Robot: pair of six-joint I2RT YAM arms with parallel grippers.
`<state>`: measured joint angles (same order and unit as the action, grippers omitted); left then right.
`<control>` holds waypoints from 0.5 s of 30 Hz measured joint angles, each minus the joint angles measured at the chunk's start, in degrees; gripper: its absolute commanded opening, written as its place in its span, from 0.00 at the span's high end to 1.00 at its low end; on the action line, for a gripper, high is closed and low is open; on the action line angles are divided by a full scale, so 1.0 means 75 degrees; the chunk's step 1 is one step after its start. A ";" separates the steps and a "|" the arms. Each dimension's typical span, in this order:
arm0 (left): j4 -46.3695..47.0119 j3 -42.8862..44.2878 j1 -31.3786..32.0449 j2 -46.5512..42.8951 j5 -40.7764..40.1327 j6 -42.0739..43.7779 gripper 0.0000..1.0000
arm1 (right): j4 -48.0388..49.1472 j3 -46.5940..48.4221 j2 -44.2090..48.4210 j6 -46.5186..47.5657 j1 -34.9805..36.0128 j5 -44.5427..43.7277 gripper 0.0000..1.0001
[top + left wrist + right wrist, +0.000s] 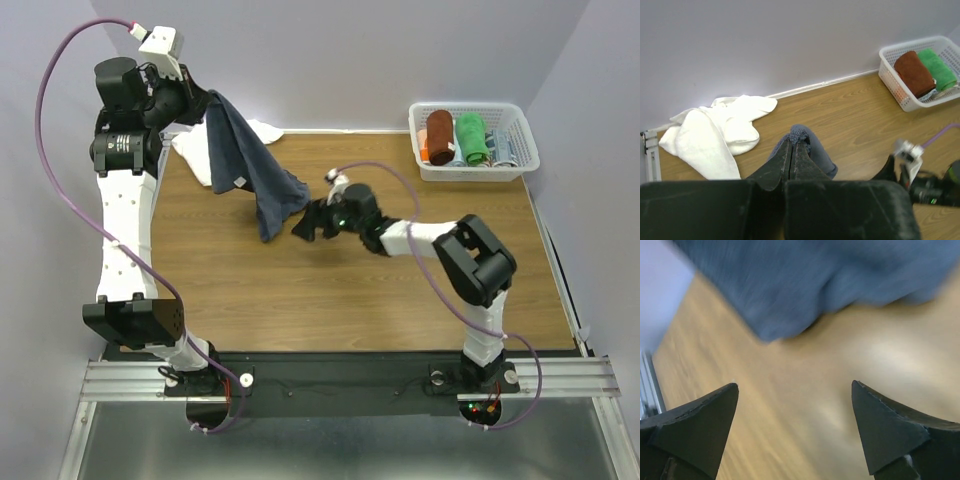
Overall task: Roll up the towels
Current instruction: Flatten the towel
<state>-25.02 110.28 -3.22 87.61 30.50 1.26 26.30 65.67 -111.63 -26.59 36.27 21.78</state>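
My left gripper (212, 97) is shut on a corner of the slate blue-grey towel (252, 170) and holds it high, so the cloth hangs down with its lower end on the table. In the left wrist view the shut fingertips (791, 145) pinch the blue-grey towel (817, 152). The white towel (205, 152) lies crumpled at the back left and also shows in the left wrist view (715, 135). My right gripper (308, 226) is open and empty just right of the hanging towel's lower end. In the right wrist view the blue-grey towel (815, 285) lies beyond the open gripper (795, 390).
A white basket (520, 165) at the back right holds a rolled rust-brown towel (438, 136), a rolled green towel (472, 138) and other rolls. The back wall is close behind the white towel. The table's right edge runs past the basket.
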 measured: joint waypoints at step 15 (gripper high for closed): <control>0.0076 0.0478 0.0385 0.0207 -0.0764 -0.1026 1.00 | 0.0501 0.2130 -0.2454 -0.0720 0.1673 -0.2518 0.00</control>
<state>-24.45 113.86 -0.34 89.17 24.77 -6.44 30.06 81.65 -130.04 -31.99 48.82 2.90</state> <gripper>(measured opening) 0.026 0.999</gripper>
